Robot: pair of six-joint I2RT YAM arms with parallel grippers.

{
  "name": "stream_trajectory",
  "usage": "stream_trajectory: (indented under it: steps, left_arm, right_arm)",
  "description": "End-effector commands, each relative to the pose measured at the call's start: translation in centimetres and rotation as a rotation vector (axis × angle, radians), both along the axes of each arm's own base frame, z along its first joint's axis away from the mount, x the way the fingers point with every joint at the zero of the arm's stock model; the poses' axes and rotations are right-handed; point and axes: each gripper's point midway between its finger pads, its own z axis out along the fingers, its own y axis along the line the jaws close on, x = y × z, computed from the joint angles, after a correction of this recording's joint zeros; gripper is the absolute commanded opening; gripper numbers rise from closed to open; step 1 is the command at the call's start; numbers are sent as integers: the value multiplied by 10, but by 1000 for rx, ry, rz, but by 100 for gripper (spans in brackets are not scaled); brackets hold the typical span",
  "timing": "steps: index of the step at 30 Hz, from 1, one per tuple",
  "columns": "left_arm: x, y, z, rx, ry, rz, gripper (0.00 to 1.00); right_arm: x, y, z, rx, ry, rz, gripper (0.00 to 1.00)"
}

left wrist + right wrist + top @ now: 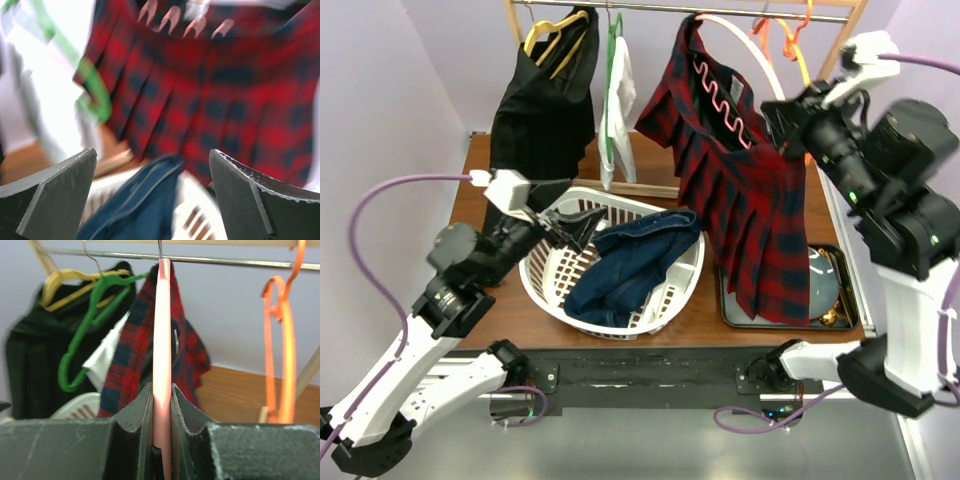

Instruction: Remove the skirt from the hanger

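Observation:
A red and navy plaid skirt hangs on a pink hanger from the rail; it also shows in the left wrist view and the right wrist view. My right gripper is shut on the pink hanger's arm, up at the right of the skirt. My left gripper is open and empty above the white laundry basket, left of the skirt, its jaws wide apart and facing the skirt.
Blue jeans lie in the basket. A black garment on a yellow hanger, a white garment on a green hanger and orange hangers hang on the rail. A dark tray sits at right.

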Motion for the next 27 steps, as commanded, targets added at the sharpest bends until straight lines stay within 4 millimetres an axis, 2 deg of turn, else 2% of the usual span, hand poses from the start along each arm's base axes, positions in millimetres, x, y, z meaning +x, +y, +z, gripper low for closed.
stream_trajectory:
  steps: [1,3,6,8,11,13,14,17,19,20,23,24,25,26,27]
  left_arm:
    - [-26,-28,66,-177,-92,-225,100]
    - [-19,-42,63,-162,-55,-260,99]
    - [-11,-52,55,-152,-21,-267,99]
    - [-10,-53,56,-160,-25,-269,99]
    - [-9,-53,61,-167,-33,-260,99]
    - [-5,-53,62,-161,-34,-247,99]
    - [-4,-54,62,-152,-36,-242,99]
    - [-2,-60,61,-135,-33,-254,99]
    - [-4,-65,59,-123,-33,-287,99]
    - [-6,-67,58,-120,-33,-299,99]
    - [-9,-71,58,-115,-35,-321,99]
    - [-8,-71,59,-117,-38,-320,99]
    - [-8,-72,60,-118,-43,-323,99]
    - [-11,-73,66,-127,-52,-332,99]
    - [-11,-76,68,-131,-61,-339,99]
  right_arm:
    - [-47,-4,104,380,-289,116,0]
    - [-53,-10,111,418,-292,108,0]
    - [-62,-21,122,449,-322,81,0]
    - [-67,-24,127,454,-334,79,0]
    - [-65,-19,120,441,-296,97,0]
    - [-77,-15,124,469,-317,155,0]
    - [-74,-10,118,473,-301,169,0]
    - [-85,-7,124,497,-314,218,0]
    - [-82,-6,118,477,-281,213,0]
    - [-89,-10,123,476,-292,208,0]
    - [-91,-12,115,468,-286,205,0]
    - [-100,-14,126,499,-342,228,0]
    - [-102,-13,128,515,-361,242,0]
    - [-99,-11,120,526,-356,247,0]
    - [-104,-11,131,576,-396,272,0]
